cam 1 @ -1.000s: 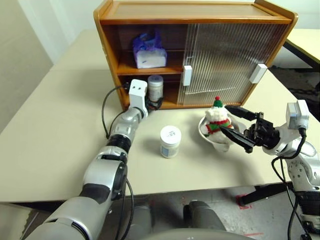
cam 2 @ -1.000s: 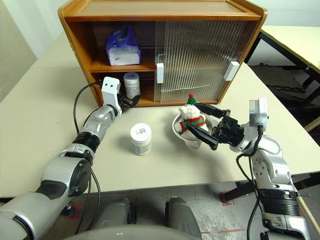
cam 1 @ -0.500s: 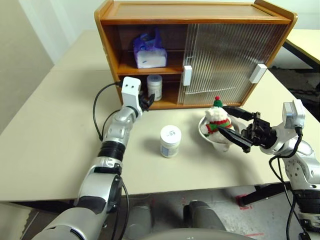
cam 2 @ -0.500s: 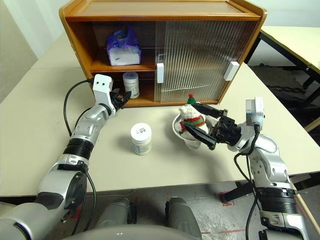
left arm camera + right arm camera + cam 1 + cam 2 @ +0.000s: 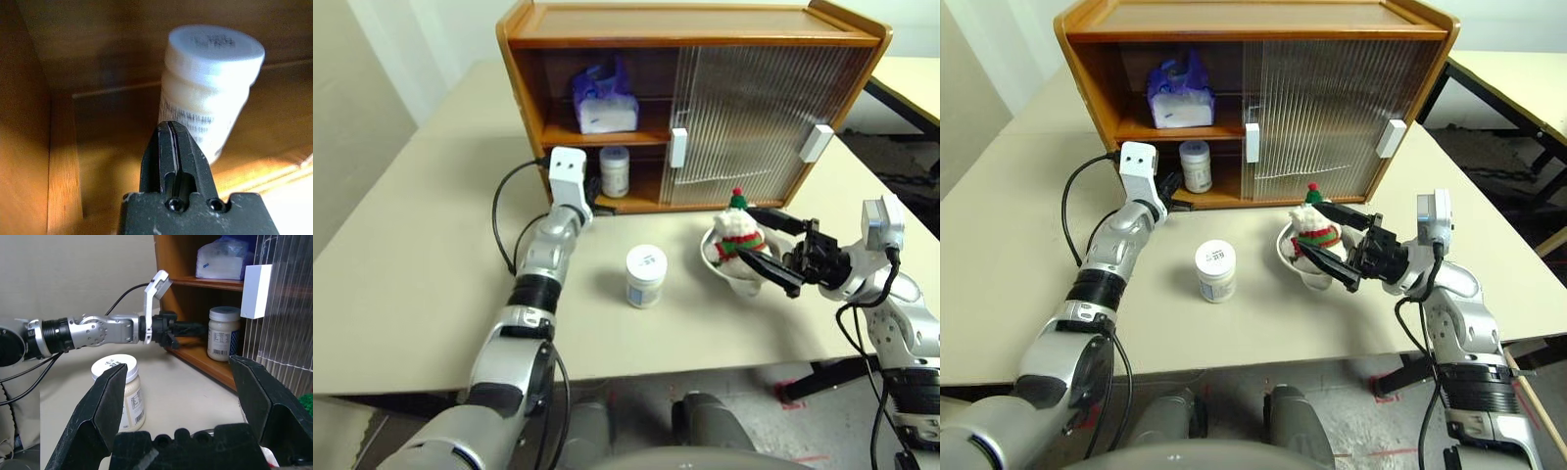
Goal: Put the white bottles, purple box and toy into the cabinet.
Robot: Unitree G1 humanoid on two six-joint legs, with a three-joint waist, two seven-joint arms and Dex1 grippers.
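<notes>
A: Head view, centre-left: left gripper (image 5: 597,203) pinched empty at the cabinet (image 5: 607,20) mouth; one white bottle (image 5: 615,171) shelved low, purple box (image 5: 605,98) upper left.

B: Second bottle (image 5: 646,276) mid-table, unstowed. Right gripper (image 5: 770,247) spread wide beside the toy (image 5: 737,235), likely lined up for it.

A: Left wrist view: shelved bottle upper centre, fingers (image 5: 176,152) shut in front.

B: Right wrist view: jaws agape, table bottle lower left.

I see a broad beige table (image 5: 411,264) across most of my head view. A pale bowl (image 5: 722,277) stands on it at about 4 o'clock from centre. A second beige table (image 5: 913,80) sits at 2 o'clock, over grey floor (image 5: 901,162). Red floor marks (image 5: 793,392) show toward 5 o'clock.
</notes>
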